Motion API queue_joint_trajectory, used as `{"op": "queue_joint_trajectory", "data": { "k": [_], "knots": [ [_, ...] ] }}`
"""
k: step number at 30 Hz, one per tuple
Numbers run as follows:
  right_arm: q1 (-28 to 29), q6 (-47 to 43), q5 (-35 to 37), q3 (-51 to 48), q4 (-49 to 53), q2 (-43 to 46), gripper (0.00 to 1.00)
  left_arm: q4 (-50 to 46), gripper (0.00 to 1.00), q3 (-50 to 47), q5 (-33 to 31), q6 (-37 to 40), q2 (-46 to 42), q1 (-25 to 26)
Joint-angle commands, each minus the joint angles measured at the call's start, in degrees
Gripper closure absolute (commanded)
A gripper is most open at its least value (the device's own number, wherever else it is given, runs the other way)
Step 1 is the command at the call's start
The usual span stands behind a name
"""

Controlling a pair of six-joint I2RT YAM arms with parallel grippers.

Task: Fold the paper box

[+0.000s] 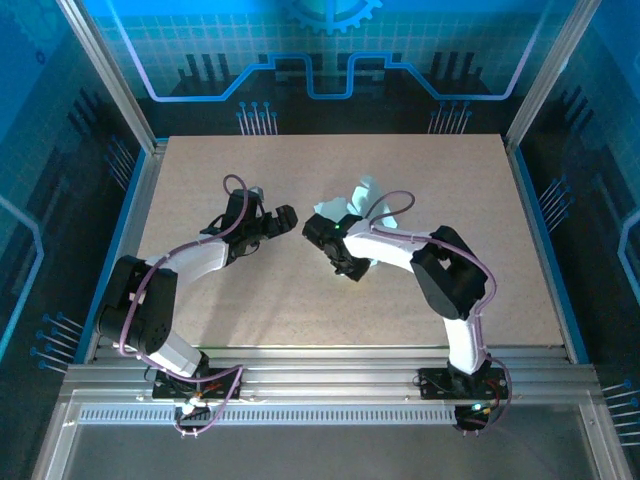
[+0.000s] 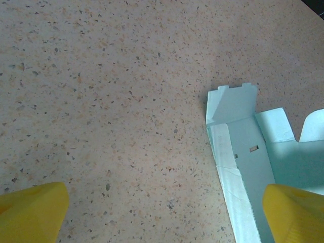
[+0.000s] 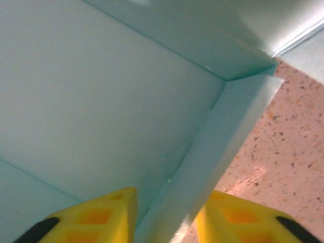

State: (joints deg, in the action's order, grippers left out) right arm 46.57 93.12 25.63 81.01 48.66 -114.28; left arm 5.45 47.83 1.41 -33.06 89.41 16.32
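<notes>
Blue wall panels (image 1: pixel 330 60) w/ circuit-line art & a gear outline ring the speckled beige surface (image 1: pixel 250 310); paper box (image 1: pixel 366 192), pale mint, part-folded, lies centre-right on it at the right arm's (image 1: pixel 400 245) tip; right jaws narrow, 2 yellow fingertips (image 3: pixel 106 215) straddling 1 raised wall of the card; can't tell if they pinch it; left jaws wide, fingertips (image 2: pixel 33 212) far apart, 1 over the box's near edge; 2 small slots show in the card.
</notes>
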Motion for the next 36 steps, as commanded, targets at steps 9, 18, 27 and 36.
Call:
{"op": "queue_joint_trajectory", "data": {
  "k": [9,18,27,36],
  "knots": [
    [1.0,-12.0,4.5,1.1,1.9,0.4,0.8,-0.5,0.01,-1.6,0.7,0.1,-3.6,-1.0],
    [-0.6,-48.4,10.7,-7.0,-10.8,5.7,0.84,-2.2,0.01,-4.5,3.7,-2.3,-9.3,-6.3],
    [-6.2,-70.4,-4.1,-16.0,-27.2,10.2,0.91,-2.9,0.01,-6.1,4.2,-2.1,-10.0,-7.3],
    [-7.3,-73.5,-6.0,-17.6,-30.6,12.1,0.78,-3.4,0.01,-6.9,4.1,-1.6,-10.2,-8.1]
  ]
}}
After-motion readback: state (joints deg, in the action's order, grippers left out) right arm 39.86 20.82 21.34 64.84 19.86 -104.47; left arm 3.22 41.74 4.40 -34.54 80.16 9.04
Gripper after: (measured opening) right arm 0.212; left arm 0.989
